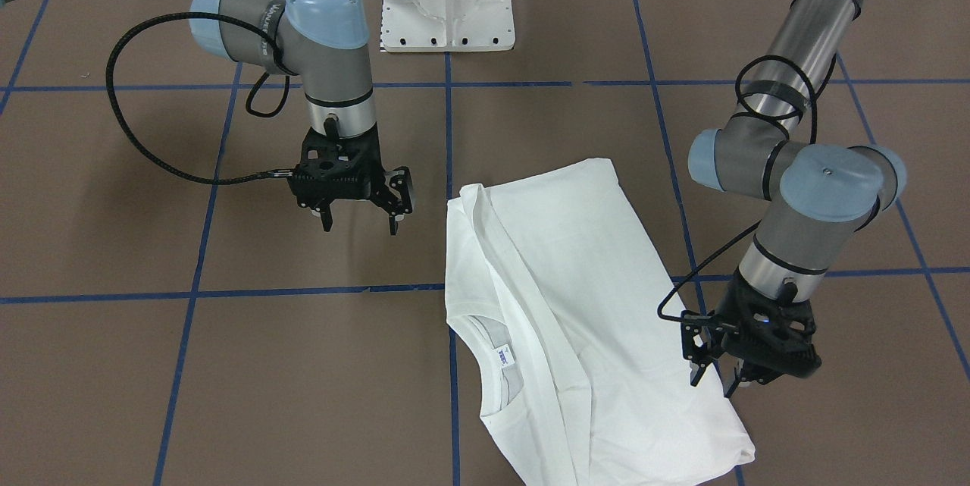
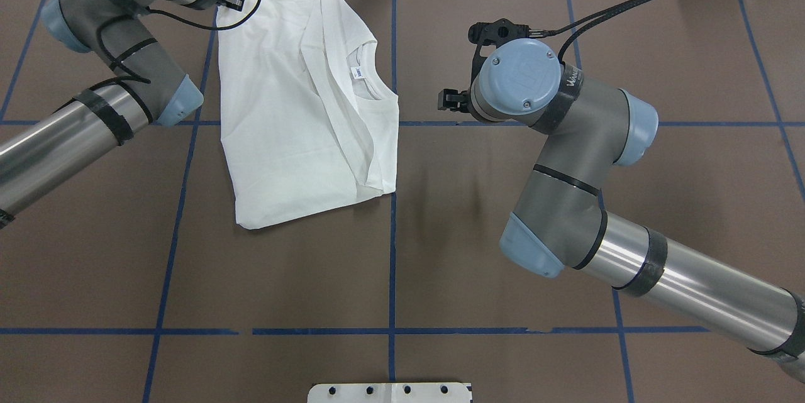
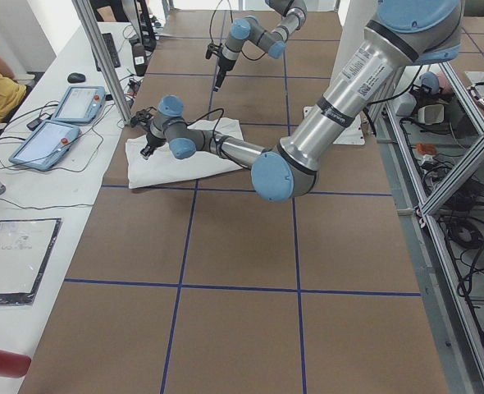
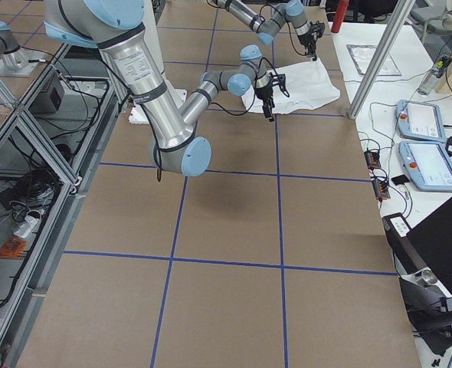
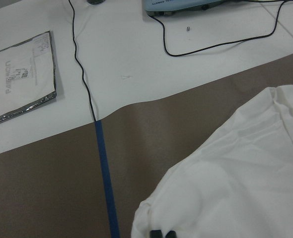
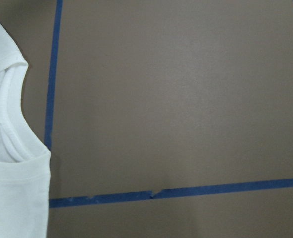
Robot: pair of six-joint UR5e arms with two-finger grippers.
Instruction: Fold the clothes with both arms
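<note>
T-shirt [image 1: 576, 304] lies folded flat. L gripper [image 1: 712, 386] points down over its edge, fingers slightly apart, empty. R gripper [image 1: 360, 228] hangs beside opposite edge, wide open, empty.

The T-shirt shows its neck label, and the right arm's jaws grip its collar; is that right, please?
Not quite: the T-shirt shows its neck label, but the right gripper, jaws open, hangs over bare table beside it, gripping nothing. The front-facing view shows this.

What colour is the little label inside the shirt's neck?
White with small blue print; the neck label shows best in the front-facing view.
</note>
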